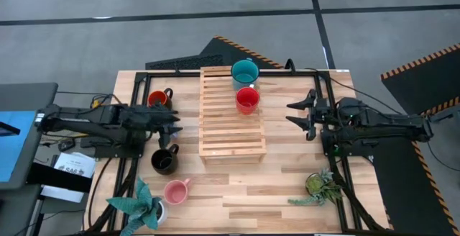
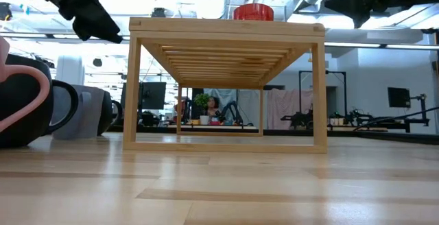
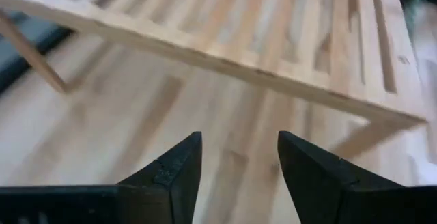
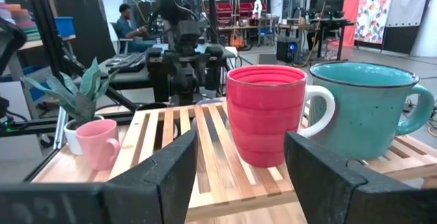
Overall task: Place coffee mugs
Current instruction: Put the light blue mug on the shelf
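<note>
A slatted wooden rack [image 1: 231,124] stands mid-table. The teal mug [image 1: 244,73] and the red mug [image 1: 246,100] stand upright on its far end, and both show in the right wrist view as teal mug [image 4: 362,108] and red mug [image 4: 266,115]. On the table left of the rack stand the black mug with orange inside [image 1: 158,98], the all-black mug [image 1: 164,160] and the pink mug [image 1: 175,191]. My left gripper [image 1: 175,124] hovers open beside the rack's left side. My right gripper [image 1: 296,114] is open, right of the red mug.
One potted green plant [image 1: 140,206] stands at the near left corner and another [image 1: 320,185] near the right edge. A black frame [image 1: 327,92] runs around the table. A person [image 4: 130,22] sits in the room beyond. Bare wood lies between rack and right arm.
</note>
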Controlling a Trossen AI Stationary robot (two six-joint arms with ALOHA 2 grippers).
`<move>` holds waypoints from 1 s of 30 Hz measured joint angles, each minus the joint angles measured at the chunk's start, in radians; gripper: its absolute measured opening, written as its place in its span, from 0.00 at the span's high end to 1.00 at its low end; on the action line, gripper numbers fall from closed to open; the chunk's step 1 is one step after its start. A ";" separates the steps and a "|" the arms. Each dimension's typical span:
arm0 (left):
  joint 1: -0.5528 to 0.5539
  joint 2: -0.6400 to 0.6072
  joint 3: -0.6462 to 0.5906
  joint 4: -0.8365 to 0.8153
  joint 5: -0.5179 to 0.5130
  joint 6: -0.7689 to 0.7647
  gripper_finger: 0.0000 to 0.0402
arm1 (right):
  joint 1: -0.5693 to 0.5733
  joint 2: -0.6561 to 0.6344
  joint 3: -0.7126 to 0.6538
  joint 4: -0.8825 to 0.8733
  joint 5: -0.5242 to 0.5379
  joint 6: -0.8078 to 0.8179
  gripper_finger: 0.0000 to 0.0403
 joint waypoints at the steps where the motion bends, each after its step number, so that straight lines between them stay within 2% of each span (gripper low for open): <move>1: 0.000 0.015 0.010 -0.012 0.022 -0.015 0.56 | 0.000 0.000 0.000 -0.004 0.000 0.000 0.39; 6: 0.000 0.054 0.020 -0.045 0.127 -0.051 0.56 | 0.000 0.000 0.000 -0.036 0.000 0.003 0.39; 8: 0.000 0.061 0.020 -0.064 0.134 -0.078 0.56 | 0.000 0.000 0.000 -0.034 0.000 0.012 0.39; 16: 0.000 0.062 0.021 -0.141 -0.012 -0.227 0.56 | 0.000 0.000 0.000 -0.034 0.000 0.015 0.39; 22: 0.000 0.062 0.021 -0.246 -0.004 -0.359 0.56 | 0.000 0.000 0.000 -0.038 0.000 0.017 0.39; 30: 0.000 0.062 0.007 -0.316 -0.022 -0.387 0.56 | 0.000 0.000 0.000 -0.040 0.000 0.032 0.39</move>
